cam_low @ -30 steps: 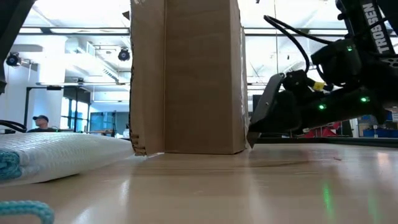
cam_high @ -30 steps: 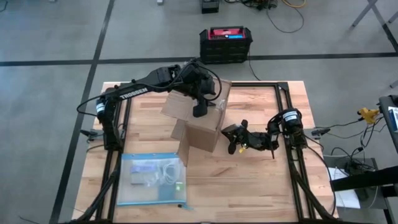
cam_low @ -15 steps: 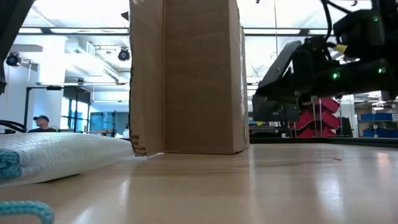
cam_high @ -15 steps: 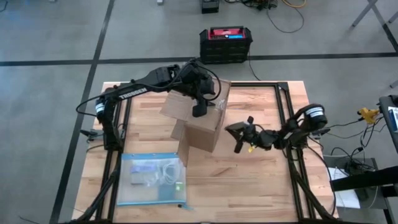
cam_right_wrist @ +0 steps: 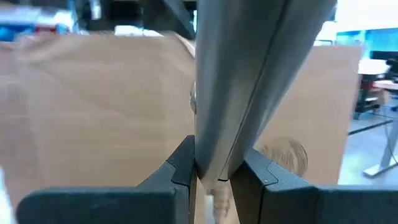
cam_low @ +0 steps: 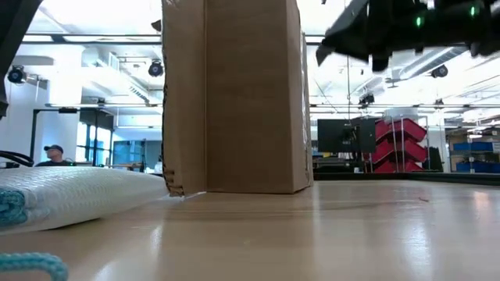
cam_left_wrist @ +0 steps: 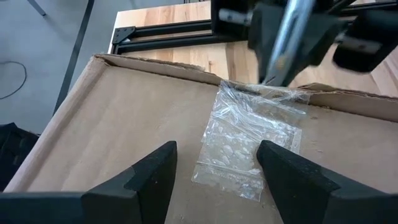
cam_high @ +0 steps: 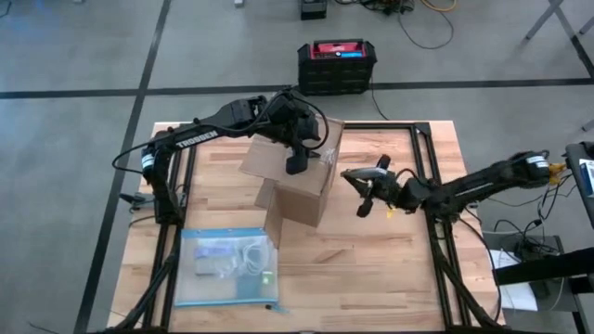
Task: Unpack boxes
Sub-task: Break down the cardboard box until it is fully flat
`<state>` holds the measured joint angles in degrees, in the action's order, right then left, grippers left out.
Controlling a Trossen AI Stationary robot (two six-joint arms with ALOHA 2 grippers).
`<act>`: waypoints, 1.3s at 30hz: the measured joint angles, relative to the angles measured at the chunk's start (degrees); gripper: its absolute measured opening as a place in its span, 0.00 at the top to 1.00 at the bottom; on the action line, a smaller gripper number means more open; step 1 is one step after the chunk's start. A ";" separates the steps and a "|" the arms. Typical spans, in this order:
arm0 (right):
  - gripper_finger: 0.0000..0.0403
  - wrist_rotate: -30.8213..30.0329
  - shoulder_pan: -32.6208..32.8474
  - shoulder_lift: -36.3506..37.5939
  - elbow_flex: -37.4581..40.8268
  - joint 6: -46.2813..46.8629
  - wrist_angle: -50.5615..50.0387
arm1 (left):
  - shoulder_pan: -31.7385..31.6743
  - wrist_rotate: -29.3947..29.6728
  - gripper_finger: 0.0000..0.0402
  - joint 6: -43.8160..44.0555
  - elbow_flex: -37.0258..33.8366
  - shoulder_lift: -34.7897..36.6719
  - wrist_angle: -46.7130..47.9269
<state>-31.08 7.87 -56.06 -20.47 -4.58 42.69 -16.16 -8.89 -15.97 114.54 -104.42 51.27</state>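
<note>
The brown cardboard box (cam_high: 302, 181) lies on its side mid-table, flaps spread. Clear packing tape is stuck on cardboard at the box's top. My left gripper (cam_left_wrist: 214, 165) hovers open over the box (cam_left_wrist: 124, 124), its fingers short of the tape. My right gripper (cam_high: 367, 187) is at the box's right side, level with its top, shut on a grey flat tool (cam_right_wrist: 249, 74). The tool's blurred free end (cam_left_wrist: 283, 43) is near the tape's edge; I cannot tell whether it touches the tape. My right gripper pinches the grey tool near one end (cam_right_wrist: 214, 155) between its two fingers (cam_right_wrist: 177, 168). The fingers lie roughly level and point from the table's right toward the box (cam_right_wrist: 93, 106). The tool sticks out past the fingertips, lifted clear of the table.
A clear blue-edged bag (cam_high: 227, 267) with cables lies at the near left of the table. A black crate with a red top (cam_high: 337, 65) stands on the floor past the far edge. Black frame rails (cam_high: 432, 241) run along both sides. A person (cam_low: 51, 152) is far off in the room.
My right gripper has risen from table height beside the box to the level of the box's top, carrying the grey tool, while its arm has stretched out from the right. It has stayed shut. The box and tape have kept their places.
</note>
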 joint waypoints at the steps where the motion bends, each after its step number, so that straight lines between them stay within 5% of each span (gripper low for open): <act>1: 0.88 0.10 0.01 2.10 -2.11 -0.14 -5.44 | 0.16 -0.25 0.46 -0.02 0.00 0.06 0.00; 9: 0.88 -0.17 -1.90 7.58 -22.82 -4.37 -41.47 | 4.24 -1.00 0.44 -0.07 -0.09 3.22 0.53; 18: 0.88 1.43 -13.38 0.23 -41.62 -11.35 -59.01 | 15.02 -0.68 0.46 3.87 -0.09 8.00 0.34; 22: 0.88 14.07 -22.98 -4.52 -47.53 -12.94 -63.67 | 23.23 3.04 0.48 7.92 -0.69 8.48 -0.02; 29: 0.88 35.07 -39.18 -14.99 -54.07 -17.60 -65.30 | 35.24 19.95 0.50 15.62 -8.43 7.71 -3.76; 35: 0.88 45.84 -43.48 -21.48 -60.38 -19.03 -71.16 | 36.05 22.37 0.52 24.46 -19.39 8.18 -9.55; 39: 0.88 47.44 -42.73 -23.07 -61.98 -19.54 -75.55 | 34.11 25.16 0.54 25.63 -22.70 9.67 -9.09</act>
<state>16.37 -34.86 -79.13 -82.45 -24.12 -32.86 17.95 16.27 9.67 91.85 -94.75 42.17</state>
